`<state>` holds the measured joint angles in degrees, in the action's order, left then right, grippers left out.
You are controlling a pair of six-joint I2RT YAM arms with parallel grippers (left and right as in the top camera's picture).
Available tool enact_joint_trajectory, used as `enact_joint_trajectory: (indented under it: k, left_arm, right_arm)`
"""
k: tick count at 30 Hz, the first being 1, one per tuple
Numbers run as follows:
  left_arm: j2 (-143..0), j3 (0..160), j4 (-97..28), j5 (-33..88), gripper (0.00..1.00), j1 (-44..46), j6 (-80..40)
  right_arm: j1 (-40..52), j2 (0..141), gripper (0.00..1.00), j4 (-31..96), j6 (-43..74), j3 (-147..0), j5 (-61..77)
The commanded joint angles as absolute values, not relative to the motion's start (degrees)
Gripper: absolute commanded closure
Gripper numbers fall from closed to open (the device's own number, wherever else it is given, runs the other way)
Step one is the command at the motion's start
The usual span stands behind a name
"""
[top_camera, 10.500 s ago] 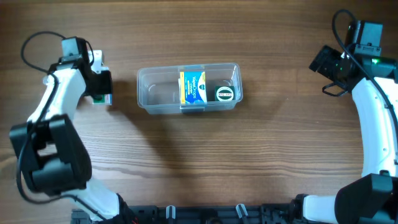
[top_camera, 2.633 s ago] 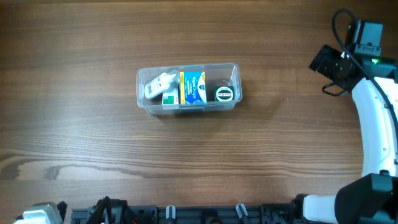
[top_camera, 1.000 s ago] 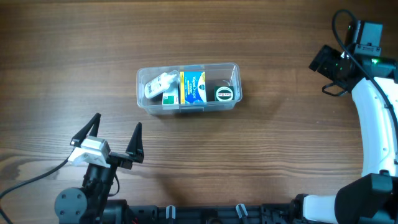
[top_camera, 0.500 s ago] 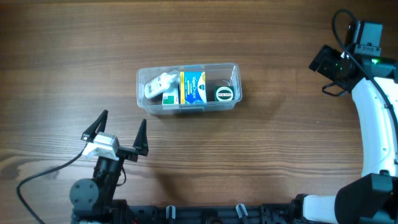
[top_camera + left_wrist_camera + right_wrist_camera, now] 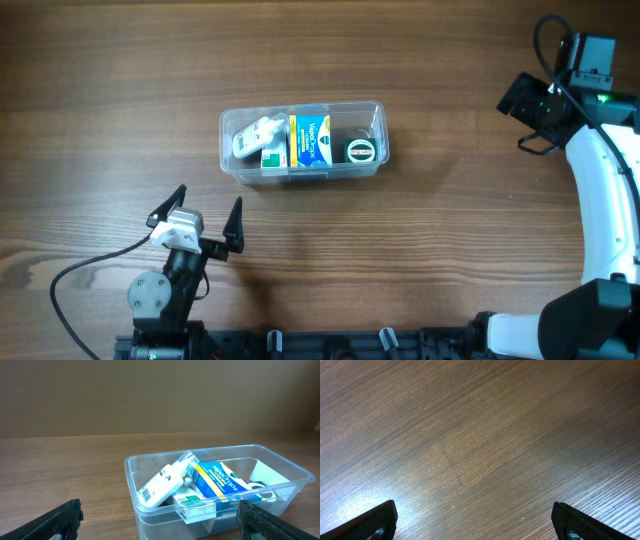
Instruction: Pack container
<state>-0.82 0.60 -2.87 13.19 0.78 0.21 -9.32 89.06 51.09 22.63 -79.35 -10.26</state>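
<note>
The container [image 5: 340, 175] is a clear shallow tub in the middle of the wooden table. Inside lie a white bottle [image 5: 255, 135], a small green-and-white box [image 5: 272, 158], a blue-and-yellow box [image 5: 310, 140] and a round dark tin [image 5: 361, 151]. My left gripper [image 5: 210, 198] stands open near the front edge, below and left of the tub, pointing at it. In the left wrist view the container [image 5: 150, 515] fills the gap between my open left gripper [image 5: 160, 517]. My right gripper [image 5: 515, 98] is far right; the right wrist view shows it [image 5: 475, 519] open over bare wood.
The right arm's white link [image 5: 605, 200] runs down the table's right edge. A black cable [image 5: 90, 270] trails from the left arm at the front left. Bare wood surrounds the tub.
The left arm has come up and moved from the back left toward the front, jaws now fully open. The white bottle and green box now lie in the tub. The right arm is still.
</note>
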Motion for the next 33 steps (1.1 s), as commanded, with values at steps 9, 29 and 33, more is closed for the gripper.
enact_joint_trajectory:
  k: [9, 29, 33]
  left_arm:
    - [-0.16, 0.32, -3.16, 12.58, 0.0, 0.47, 1.28]
    - [-0.16, 0.32, -3.16, 12.58, 0.0, 0.47, 1.28]
    - [-0.16, 0.32, -3.16, 12.58, 0.0, 0.47, 1.28]
  right_arm:
    - [-9.3, 89.69, 0.0, 50.94, 22.65, -79.26, -9.98]
    - [-9.28, 47.0, 0.0, 57.82, 22.44, -79.2, -11.55]
    - [-9.04, 43.79, 0.0, 56.12, 18.37, -75.22, -9.21]
